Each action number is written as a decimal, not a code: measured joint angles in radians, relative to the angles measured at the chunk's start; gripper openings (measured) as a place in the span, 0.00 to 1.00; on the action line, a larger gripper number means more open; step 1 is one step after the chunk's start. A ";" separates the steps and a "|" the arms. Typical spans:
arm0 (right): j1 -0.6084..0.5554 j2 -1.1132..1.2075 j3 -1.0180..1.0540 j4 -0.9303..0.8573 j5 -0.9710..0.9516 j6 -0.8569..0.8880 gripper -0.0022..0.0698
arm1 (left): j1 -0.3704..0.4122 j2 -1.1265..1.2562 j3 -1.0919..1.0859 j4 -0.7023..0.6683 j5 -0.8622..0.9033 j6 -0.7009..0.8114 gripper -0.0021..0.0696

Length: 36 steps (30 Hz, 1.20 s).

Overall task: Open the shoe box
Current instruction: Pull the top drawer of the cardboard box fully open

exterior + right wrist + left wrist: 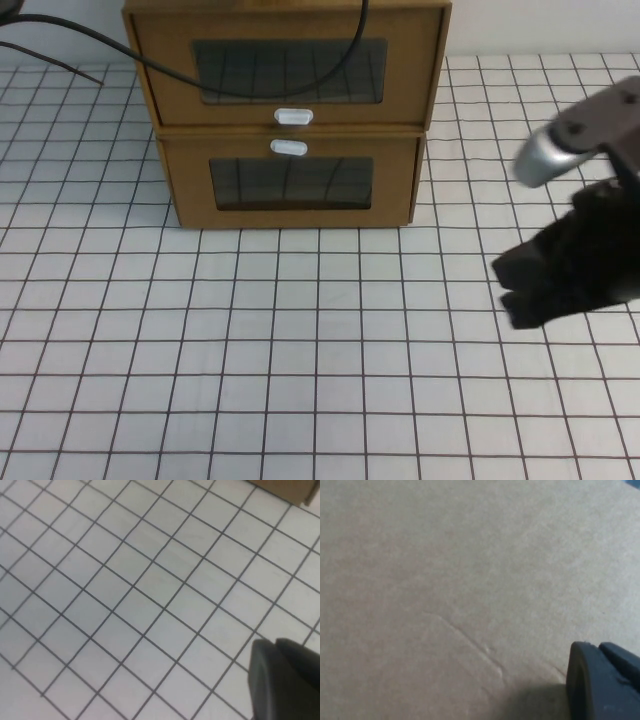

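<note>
Shoe boxes: two brown cardboard drawer units stacked at the far middle of the desk [300,350], upper box [285,25] square on lower box [290,215], both fronts flush and shut. Only the high view shows the fronts whole. Each has a dark, glossy rectangular window reflecting the grid, and a small white rounded pull: upper handle [293,116] at the bottom edge of its front, lower handle [288,148] at the top edge of its front, the two just apart across the seam. A black cable [250,85] sags across the upper window. The left wrist view gives what the high view lacks: matte, fibrous cardboard [445,580] filling the picture at close range, with a faint diagonal crease; which box or face it is cannot be told. The left gripper [597,655] shows as a dark rounded tip close over that cardboard, its shadow beside it; released or clenched, cannot tell. It does not appear in the high view. The right wrist view shows the desk as white with thin dark grid lines, and a cardboard corner [295,487] at one edge. The right gripper [276,652] is clenched on nothing. In the high view the right gripper [508,288] is black and blocky below a silver cylindrical joint, over the desk's right side, nearer than the boxes and well apart from both handles.
</note>
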 joint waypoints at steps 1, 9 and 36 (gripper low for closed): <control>0.055 0.041 -0.036 -0.069 0.000 0.042 0.01 | 0.000 0.000 0.000 0.002 0.000 0.000 0.03; 0.403 0.302 -0.231 -0.649 -0.010 0.275 0.01 | 0.000 0.000 -0.002 0.001 0.007 -0.003 0.03; 0.483 0.712 -0.313 -1.856 -0.091 0.879 0.50 | 0.000 0.000 -0.003 0.001 0.011 -0.016 0.03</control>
